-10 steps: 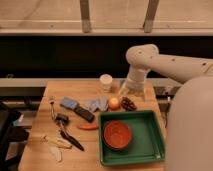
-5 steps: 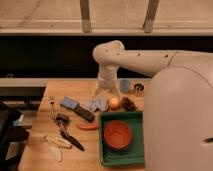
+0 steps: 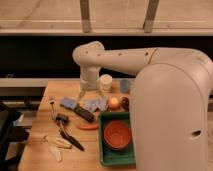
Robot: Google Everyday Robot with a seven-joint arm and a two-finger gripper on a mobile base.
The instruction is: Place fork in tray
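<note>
Claw (image 3: 91,94) hangs from bent wrist over back-middle of bench (image 3: 85,152). Fingers spread wide, nothing in them, guess it's prepped for pickup. Fork (image 3: 52,109) lies flat near bench's left edge, well left of claw, not touched yet. Tray (image 3: 102,144) sits front right with orange bowl (image 3: 117,135) parked inside, far side hidden behind robot body. Black-handled utensil (image 3: 67,134) lies just beside fork, so easy mix-up there imo.

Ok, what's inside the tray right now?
Only the orange-red bowl shows inside the tray; its right part is hidden behind the robot's arm. The fork lies on the table, far left. The open gripper hangs over the table's back.
</note>
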